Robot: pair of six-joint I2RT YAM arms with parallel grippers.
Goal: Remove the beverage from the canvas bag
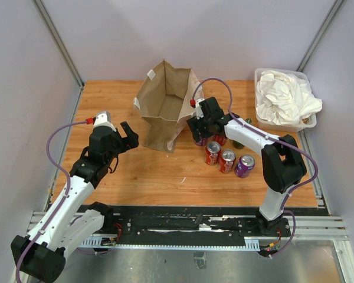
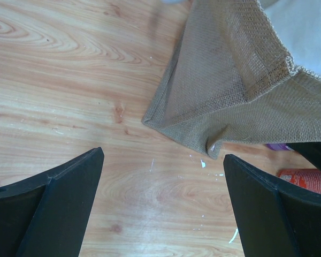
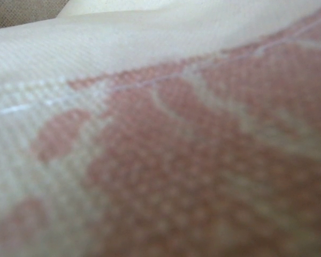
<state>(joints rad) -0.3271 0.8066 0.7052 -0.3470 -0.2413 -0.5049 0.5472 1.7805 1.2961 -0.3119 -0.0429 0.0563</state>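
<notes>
The tan canvas bag [image 1: 165, 106] stands upright with its top open at the back middle of the table. In the top view only fabric shows inside it. Its lower corner shows in the left wrist view [image 2: 230, 101]. My left gripper [image 1: 130, 134] is open and empty just left of the bag, well above the wood [image 2: 163, 158]. My right gripper [image 1: 196, 127] is pressed against the bag's right side. The right wrist view is filled by blurred white and pinkish-red woven fabric [image 3: 160, 160], and its fingers are hidden. Several beverage cans stand right of the bag.
Red cans [image 1: 212, 152] [image 1: 227, 160], a purple can [image 1: 245, 165] and a dark can [image 1: 239, 141] stand under the right arm. One red can shows in the left wrist view [image 2: 305, 181]. A clear tub of white cloths [image 1: 283, 100] sits at the back right.
</notes>
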